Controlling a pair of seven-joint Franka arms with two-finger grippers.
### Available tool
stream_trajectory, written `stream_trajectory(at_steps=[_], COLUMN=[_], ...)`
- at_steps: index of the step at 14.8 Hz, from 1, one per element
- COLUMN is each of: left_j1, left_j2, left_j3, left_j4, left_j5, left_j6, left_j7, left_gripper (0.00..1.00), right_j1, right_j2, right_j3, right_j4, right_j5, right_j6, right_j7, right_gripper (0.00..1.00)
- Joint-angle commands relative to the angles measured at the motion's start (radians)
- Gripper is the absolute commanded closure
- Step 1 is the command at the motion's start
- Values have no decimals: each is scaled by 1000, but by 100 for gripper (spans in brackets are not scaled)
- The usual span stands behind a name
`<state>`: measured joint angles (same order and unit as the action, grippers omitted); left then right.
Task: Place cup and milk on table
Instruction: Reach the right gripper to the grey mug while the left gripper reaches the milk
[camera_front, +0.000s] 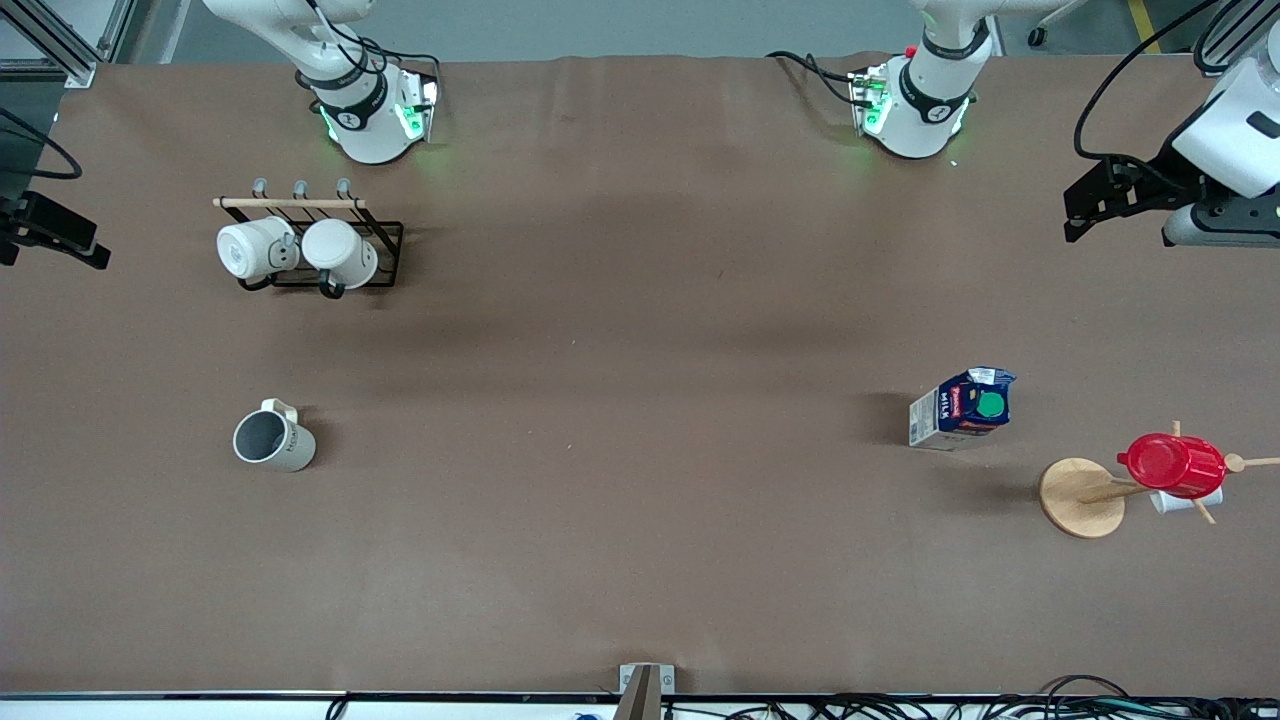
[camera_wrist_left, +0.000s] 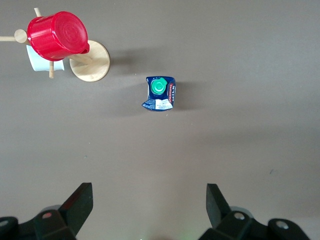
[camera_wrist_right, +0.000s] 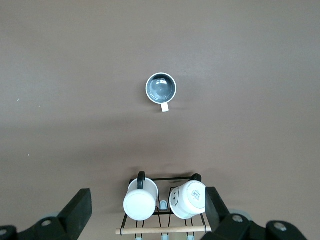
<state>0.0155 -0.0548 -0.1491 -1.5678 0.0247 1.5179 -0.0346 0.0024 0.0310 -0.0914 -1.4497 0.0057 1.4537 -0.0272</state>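
Note:
The cup (camera_front: 272, 438), cream-white with a grey inside, stands upright on the brown table (camera_front: 640, 400) toward the right arm's end; it also shows in the right wrist view (camera_wrist_right: 161, 88). The milk (camera_front: 962, 408), a dark-blue carton with a green cap, stands upright toward the left arm's end and shows in the left wrist view (camera_wrist_left: 160, 93). My left gripper (camera_wrist_left: 150, 200) is open and empty, high over the table at that end (camera_front: 1085, 215). My right gripper (camera_wrist_right: 147, 205) is open and empty, high over the mug rack's end of the table (camera_front: 60, 235).
A black wire rack (camera_front: 385, 232) holding two white mugs sits farther from the front camera than the cup. A wooden mug tree (camera_front: 1080, 497) carrying a glossy red cup (camera_front: 1170, 465) and a white mug stands beside the milk, a little nearer the front camera.

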Motion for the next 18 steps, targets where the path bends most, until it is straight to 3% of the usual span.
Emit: stream_trajectory(at_steps=[1, 5, 8, 13, 18], left_j1=[0, 4, 4, 3, 3], left_j2=[0, 88, 161, 213, 309], left_j3=[5, 5, 6, 6, 6], left_j4=[12, 49, 3, -217, -242], left_j5=[-8, -3, 20, 63, 64], left_j6=[-18, -18, 71, 401, 495], left_j7=[19, 22, 18, -2, -2], left_gripper=[0, 0, 0, 0, 0], right_j1=[-13, -16, -27, -57, -65], right_j2=[-11, 24, 94, 249, 314], right_j3=[4, 4, 1, -13, -11], right_j4=[-9, -2, -30, -130, -385], right_j5=[14, -6, -7, 5, 34], right_j6=[-6, 8, 80, 324, 761], right_j7=[-10, -16, -10, -137, -175], right_gripper=[0, 0, 0, 0, 0])
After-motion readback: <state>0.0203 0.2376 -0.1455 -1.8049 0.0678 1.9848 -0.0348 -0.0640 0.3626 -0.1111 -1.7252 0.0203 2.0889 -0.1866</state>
